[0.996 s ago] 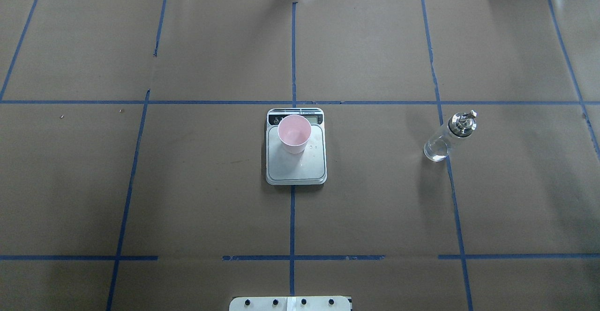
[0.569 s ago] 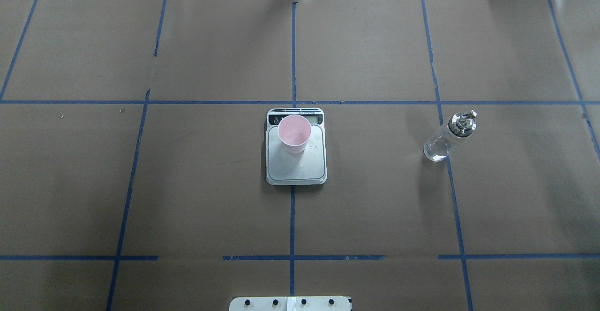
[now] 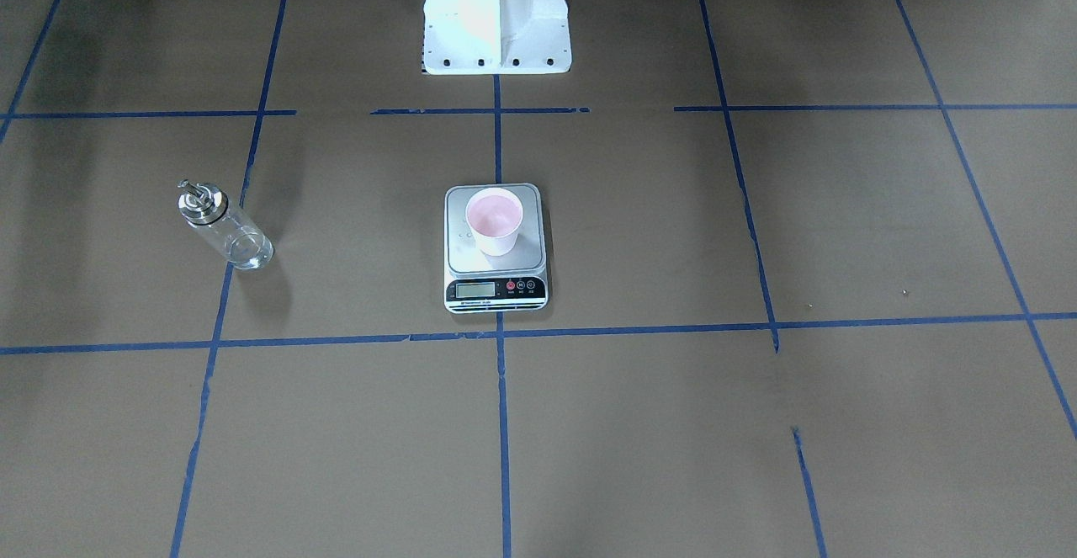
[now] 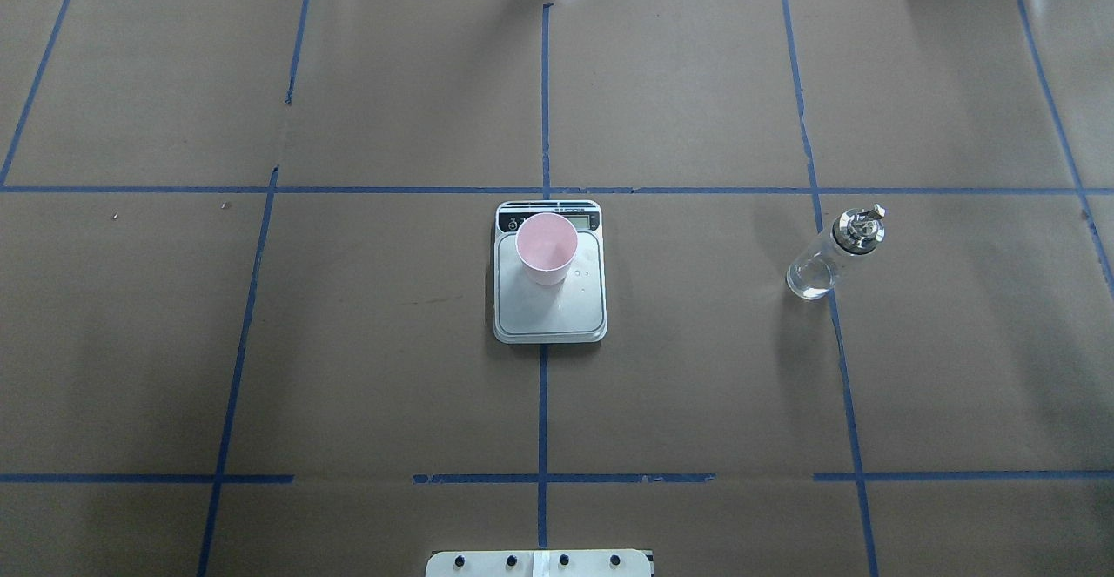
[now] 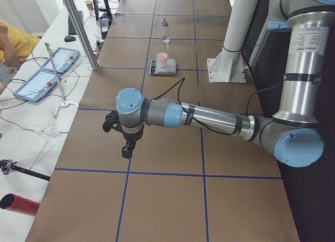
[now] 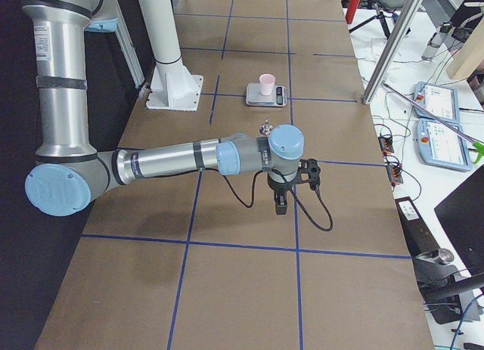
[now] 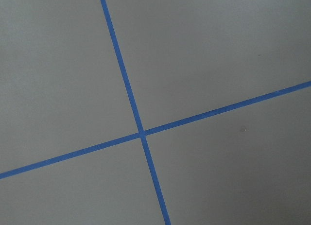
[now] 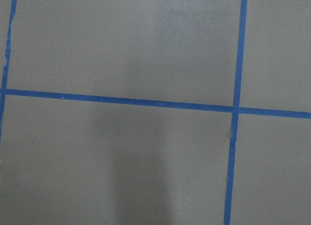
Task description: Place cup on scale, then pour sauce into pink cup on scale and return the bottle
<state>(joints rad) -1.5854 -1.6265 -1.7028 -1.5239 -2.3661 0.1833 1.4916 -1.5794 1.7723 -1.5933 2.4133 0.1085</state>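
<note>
1. I've got the small pale pink tapered cup (image 4: 546,249) standing upright on the brushed platform of the flat silver kitchen scale (image 4: 550,311), open end up and pink inside.
2. The scale sits mid-worktop on the centre tape line. Its black strip with the display and round buttons faces away from the robot.
3. The small clear glass bottle (image 4: 822,259), with its shiny metal collar and thin spout, stands upright on the robot's right side, well apart from the scale. Its base is right on a blue tape line, and nothing is touching it.
4. The brown paper-covered worktop (image 4: 696,368) is gridded with blue tape lines (image 4: 543,403). The white robot pedestal (image 3: 496,11) sits on the robot's edge, in line with the scale.
5. The left arm (image 5: 209,116) reaches high over the worktop at its left end. The left end effector (image 5: 127,148) points down at bare paper, well away from the cup and scale. I only see it from the side camera, so I cannot tell how far open it is, and I see nothing in it.
6. It's the same on the other end. The right arm (image 6: 166,162) stretches out high, with the right end effector (image 6: 280,202) hanging over paper nearer the camera than the bottle. I cannot tell its opening from this angle either.
7. Both wrist cameras give me only brown paper and crossing blue tape, with no fingers in frame.
8. A person (image 5: 13,41) in a yellow sleeve is at the side table, off the worktop.
</note>
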